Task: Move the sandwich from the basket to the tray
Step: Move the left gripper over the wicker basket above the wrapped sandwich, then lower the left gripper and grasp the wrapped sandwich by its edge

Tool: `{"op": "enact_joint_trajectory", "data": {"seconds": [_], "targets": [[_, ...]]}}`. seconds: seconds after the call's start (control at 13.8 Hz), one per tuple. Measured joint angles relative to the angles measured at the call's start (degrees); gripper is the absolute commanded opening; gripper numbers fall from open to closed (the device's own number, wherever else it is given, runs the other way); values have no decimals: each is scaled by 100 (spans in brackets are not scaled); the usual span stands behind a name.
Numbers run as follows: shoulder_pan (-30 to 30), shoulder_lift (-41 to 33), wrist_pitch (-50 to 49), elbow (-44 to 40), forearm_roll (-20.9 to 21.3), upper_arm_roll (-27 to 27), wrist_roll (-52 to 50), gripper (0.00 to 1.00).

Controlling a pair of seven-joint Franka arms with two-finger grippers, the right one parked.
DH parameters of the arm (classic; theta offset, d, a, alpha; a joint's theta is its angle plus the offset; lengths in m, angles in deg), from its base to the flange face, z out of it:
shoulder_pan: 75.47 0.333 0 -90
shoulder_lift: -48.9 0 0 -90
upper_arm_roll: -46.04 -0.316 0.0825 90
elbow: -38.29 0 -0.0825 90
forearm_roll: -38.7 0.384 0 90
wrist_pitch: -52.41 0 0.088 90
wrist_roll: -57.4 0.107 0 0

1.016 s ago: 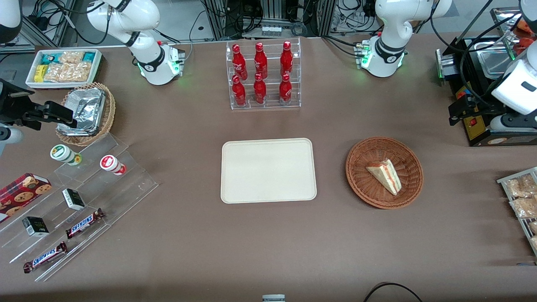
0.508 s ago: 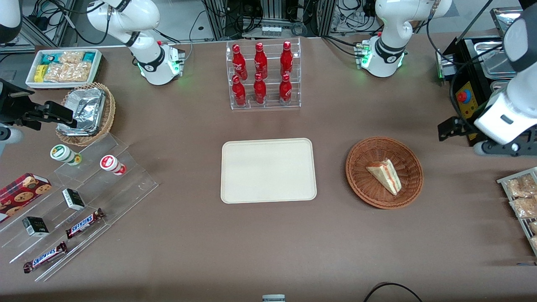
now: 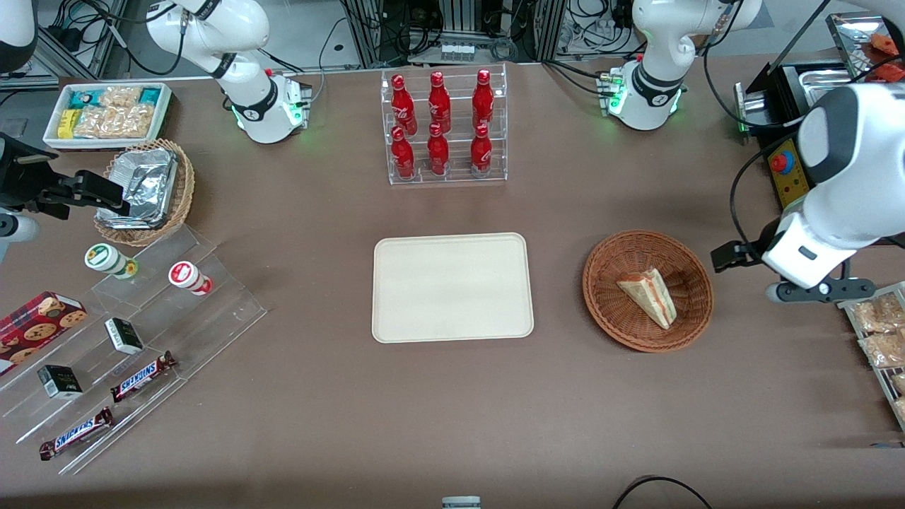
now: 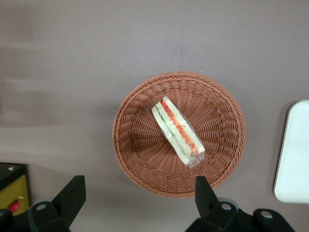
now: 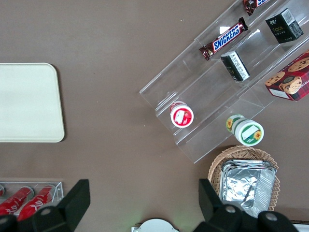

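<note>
i have the gripper [image 4: 137,203] hanging above the table just off the basket [image 3: 608,304] toward the working arm's end, fingers [image 4: 72,195] spread wide with nothing between them. the sandwich [image 3: 649,297] lies on its side in the basket's middle, untouched, its thin end pointing to about 5 o'clock in the front view. from the basket, the tray [image 3: 452,288] sits at 9 o'clock, apart from it and bare.
</note>
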Motion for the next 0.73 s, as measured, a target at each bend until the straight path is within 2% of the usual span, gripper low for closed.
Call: {"op": "enact_joint_trajectory", "data": {"seconds": [0.36, 0.73], "targets": [[-180, 1, 1005, 858, -15, 80, -1596, 100], [-519, 13, 2450, 1952, -15, 92, -2578, 100]]}}
